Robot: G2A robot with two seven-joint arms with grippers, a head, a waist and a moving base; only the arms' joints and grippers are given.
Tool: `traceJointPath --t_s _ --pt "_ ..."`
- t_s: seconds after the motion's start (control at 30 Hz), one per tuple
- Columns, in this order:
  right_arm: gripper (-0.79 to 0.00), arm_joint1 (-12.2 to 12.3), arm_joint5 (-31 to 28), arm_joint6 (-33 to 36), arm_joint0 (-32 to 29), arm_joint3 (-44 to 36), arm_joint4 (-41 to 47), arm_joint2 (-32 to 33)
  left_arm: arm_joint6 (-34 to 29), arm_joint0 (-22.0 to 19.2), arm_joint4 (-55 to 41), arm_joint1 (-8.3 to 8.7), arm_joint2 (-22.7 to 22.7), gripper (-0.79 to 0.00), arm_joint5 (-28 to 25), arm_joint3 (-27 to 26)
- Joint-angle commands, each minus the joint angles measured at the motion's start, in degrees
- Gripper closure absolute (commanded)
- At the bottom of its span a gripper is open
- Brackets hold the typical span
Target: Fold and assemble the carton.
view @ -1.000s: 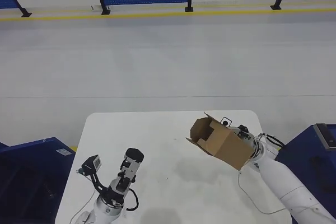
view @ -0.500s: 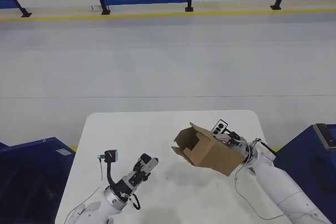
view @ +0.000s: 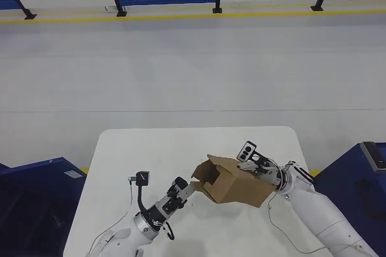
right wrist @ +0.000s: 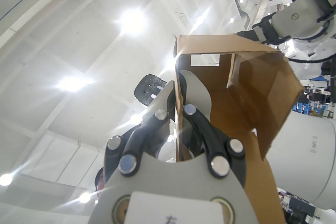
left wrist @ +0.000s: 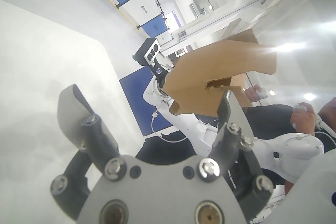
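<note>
Brown cardboard carton [view: 235,185] held over the right-centre part of the white worktop [view: 135,154], tilted, long side roughly across the worktop; open end faces the left arm, flaps there spread outward; cannot tell whether its underside touches the worktop. Right gripper [right wrist: 176,93] nearly closed, pinching one side wall of the carton at the end nearer the right arm; one finger outside the wall, the other inside the box; right wrist view looks into the carton's interior, an inner flap folded across the far end with a light rectangular opening beside it. Left gripper [left wrist: 149,95] spread wide, holding nothing; it sits low over the worktop just beside the carton's open end; one finger lies right at the edge of a lower flap, cannot tell if it touches; the other finger is well off the cardboard, over bare worktop. Left wrist view shows a narrow slot [left wrist: 218,83] cut in the carton panel just beyond the nearer finger. Blue container [view: 26,199] stands off the worktop's left side.
</note>
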Motion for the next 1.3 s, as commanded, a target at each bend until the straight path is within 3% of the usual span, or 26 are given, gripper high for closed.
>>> traceJointPath --t_s 0.0,0.4,0.97,1.27 --pt "0.000 -0.1 -0.2 0.2 0.0 0.2 -0.4 0.0 0.0 0.0 -0.2 -0.06 0.5 -0.785 -0.1 0.0" --pt "0.000 -1.1 -1.0 0.5 0.0 1.7 -2.2 -0.1 -0.6 -0.7 2.1 -0.16 1.6 -0.785 1.2 0.4" --pt "0.000 -1.3 -4.0 -0.2 -1.2 0.1 -8.5 2.3 -3.3 -1.4 6.9 0.08 1.0 -0.785 9.1 -1.6" --pt "0.000 -1.3 -4.5 -0.7 -1.8 0.4 -7.6 3.8 -0.5 1.2 1.9 0.37 -3.2 -0.785 7.0 -3.3"
